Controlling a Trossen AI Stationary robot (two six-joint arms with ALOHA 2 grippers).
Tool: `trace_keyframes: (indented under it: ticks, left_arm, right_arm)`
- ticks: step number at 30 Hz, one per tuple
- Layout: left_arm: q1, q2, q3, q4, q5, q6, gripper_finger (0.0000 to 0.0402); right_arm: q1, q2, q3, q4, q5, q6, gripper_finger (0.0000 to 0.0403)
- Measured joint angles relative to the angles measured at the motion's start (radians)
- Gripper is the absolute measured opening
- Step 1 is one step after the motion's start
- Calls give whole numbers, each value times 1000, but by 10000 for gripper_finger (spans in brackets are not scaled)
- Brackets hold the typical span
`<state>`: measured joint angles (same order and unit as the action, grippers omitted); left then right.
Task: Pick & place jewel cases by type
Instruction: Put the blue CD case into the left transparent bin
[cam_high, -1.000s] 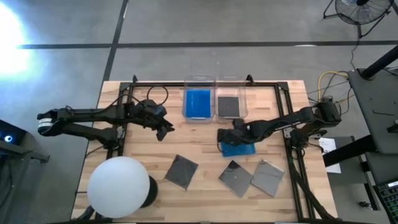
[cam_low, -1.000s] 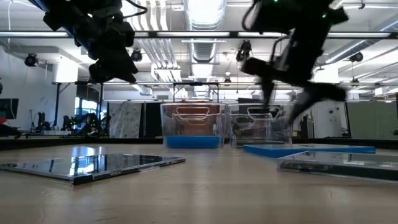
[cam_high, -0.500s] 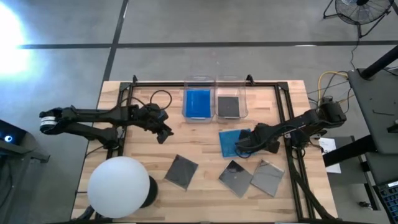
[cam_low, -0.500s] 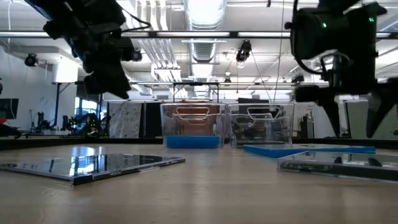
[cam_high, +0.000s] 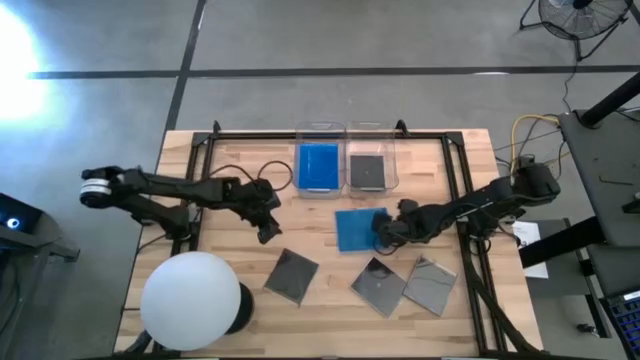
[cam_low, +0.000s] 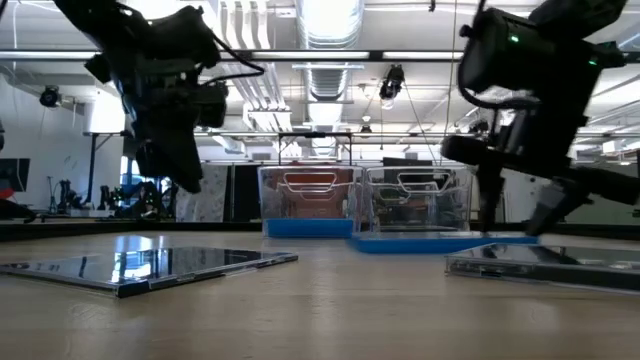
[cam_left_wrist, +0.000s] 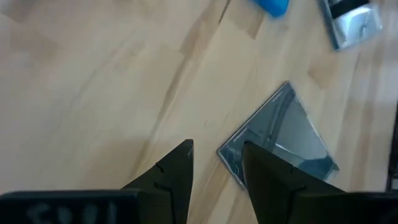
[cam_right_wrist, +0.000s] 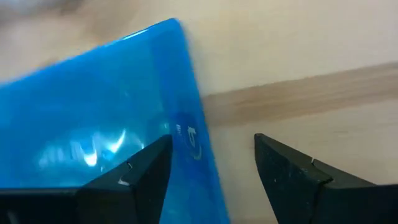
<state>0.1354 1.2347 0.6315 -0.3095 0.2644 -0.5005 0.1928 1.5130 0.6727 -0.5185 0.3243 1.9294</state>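
One jewel case (cam_high: 359, 229) mid-table before two bins (cam_high: 345, 158), three cases (cam_high: 378, 284) nearer the front edge.

The blue case (cam_right_wrist: 106, 118) ran off the edge of the right wrist view, so only one corner showed. In the high view, the right gripper (cam_high: 384, 231) covered part of that case's side. A big white ball (cam_high: 192, 290) hid the tabletop (cam_high: 230, 160) corner.

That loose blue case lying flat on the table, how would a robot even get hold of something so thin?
By its right-hand edge. The blue case lies flat on the table, so its faces offer no grip; the right gripper is at that edge, open fingers straddling it, sliding the case left.
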Motion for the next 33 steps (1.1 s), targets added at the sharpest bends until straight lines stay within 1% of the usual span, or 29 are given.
trace_keyframes:
  ticks: [2, 5, 6, 8, 11, 13, 15, 18, 20, 22, 24, 29, 31, 33]
  left_arm:
    - [-2, 49, 0, 96, 2, -58, 117]
    - [-2, 116, 2, 224, -10, -152, 117]
    - [-2, 137, 6, 246, -20, -175, 117]
    - [-2, 176, 11, 246, -41, -189, 117]
    - [-7, 220, 13, 245, -45, -189, 117]
    - [-13, 239, 13, 258, -41, -190, 117]
    - [-19, 249, 13, 303, -39, -213, 117]
    - [-27, 252, 29, 371, -43, -253, 117]
    - [-32, 251, 45, 394, -67, -259, 117]
    - [-35, 257, 63, 409, -109, -259, 117]
    - [-35, 267, 75, 409, -125, -263, 117]
    - [-44, 340, 104, 427, -128, -273, 117]
    - [-48, 383, 121, 451, -127, -285, 117]
    - [-50, 425, 140, 474, -110, -297, 117]
  right_arm:
    - [0, 6, 30, 78, -39, -77, 219]
    - [3, 11, 42, 222, -47, -166, 219]
    - [2, 24, 41, 256, -44, -173, 219]
    - [0, 52, 41, 286, -29, -131, 219]
    - [3, 76, 44, 276, -28, -61, 219]
    - [12, 77, 48, 268, -12, -53, 219]
    - [28, 74, 63, 255, 26, -90, 219]
    - [32, 57, 90, 237, 30, -185, 219]
    - [39, 47, 106, 244, 34, -235, 219]
    - [48, 42, 110, 224, 40, -243, 219]
    - [60, 42, 110, 192, 56, -205, 219]
    - [101, 44, 106, -18, 68, 18, 219]
    - [117, 44, 101, -29, 66, 50, 219]
    - [120, 44, 91, 4, 56, 57, 219]
